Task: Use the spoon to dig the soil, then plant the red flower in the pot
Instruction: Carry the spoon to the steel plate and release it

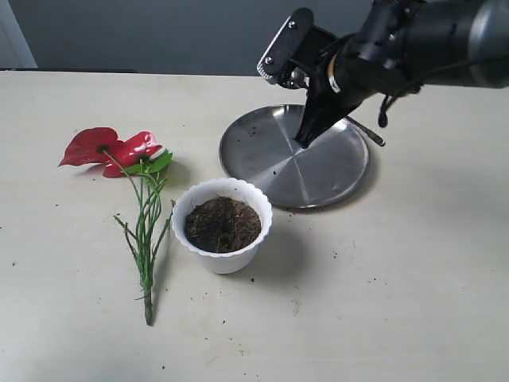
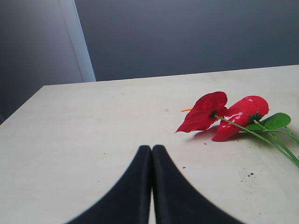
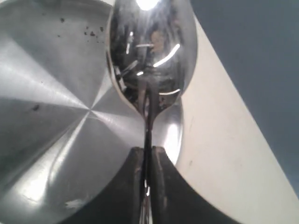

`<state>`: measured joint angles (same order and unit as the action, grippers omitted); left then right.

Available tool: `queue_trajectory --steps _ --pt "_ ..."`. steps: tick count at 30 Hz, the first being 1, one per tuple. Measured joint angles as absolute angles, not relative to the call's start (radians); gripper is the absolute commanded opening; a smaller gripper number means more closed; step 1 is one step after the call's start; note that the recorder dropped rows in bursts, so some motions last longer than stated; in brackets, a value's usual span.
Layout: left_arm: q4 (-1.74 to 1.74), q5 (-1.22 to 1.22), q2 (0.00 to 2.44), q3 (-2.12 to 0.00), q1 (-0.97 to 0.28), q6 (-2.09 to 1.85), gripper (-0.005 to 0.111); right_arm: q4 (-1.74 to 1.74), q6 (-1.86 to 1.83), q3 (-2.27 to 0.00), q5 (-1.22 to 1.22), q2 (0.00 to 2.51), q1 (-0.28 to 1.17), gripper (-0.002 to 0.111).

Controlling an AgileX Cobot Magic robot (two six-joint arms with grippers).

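The spoon (image 3: 149, 51) is shiny and silver, and the right pincer (image 3: 147, 151) is clamped tight on its thin handle. The round end of the spoon sticks out past the black fingertips (image 3: 161, 168). It sits over the edge of the big flat steel plate (image 1: 334, 171), and I cannot tell if it touches the plate. The right arm (image 1: 413, 40) is black and comes in from the top right of the outside view. It leans down so the pincer points at the plate. The white pot (image 1: 227, 261) with the wavy rim stands on the desk (image 1: 398, 302) just in front of the plate, very close to it. The pot is full of dark brown soil (image 1: 223, 224). A few crumbs of soil lie on the desk near the pot. The red flower (image 1: 107, 150) lies flat on the desk to the left of the pot, with its long green stems pointing to the front. The left pincer (image 2: 151, 149) has its two black fingers pressed together with nothing between them. It is held level, high over the desk and well away from the red blooms, and does not touch them.
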<state>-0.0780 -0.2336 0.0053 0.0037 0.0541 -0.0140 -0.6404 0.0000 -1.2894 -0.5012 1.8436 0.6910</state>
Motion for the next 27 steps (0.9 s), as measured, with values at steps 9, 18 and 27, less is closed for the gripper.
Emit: queue_trajectory --steps 9,18,27 --pt "-0.078 -0.234 0.005 0.004 0.054 -0.014 0.000 -0.232 -0.439 -1.516 -0.719 2.086 0.665 -0.001" --pt "-0.078 -0.234 0.005 0.004 0.054 -0.014 0.000 -0.253 -0.463 -1.539 -0.687 2.156 0.665 -0.001" --pt "-0.078 -0.234 0.005 0.004 0.054 -0.014 0.000 -0.278 -0.464 -1.545 -0.599 2.190 0.665 -0.001"
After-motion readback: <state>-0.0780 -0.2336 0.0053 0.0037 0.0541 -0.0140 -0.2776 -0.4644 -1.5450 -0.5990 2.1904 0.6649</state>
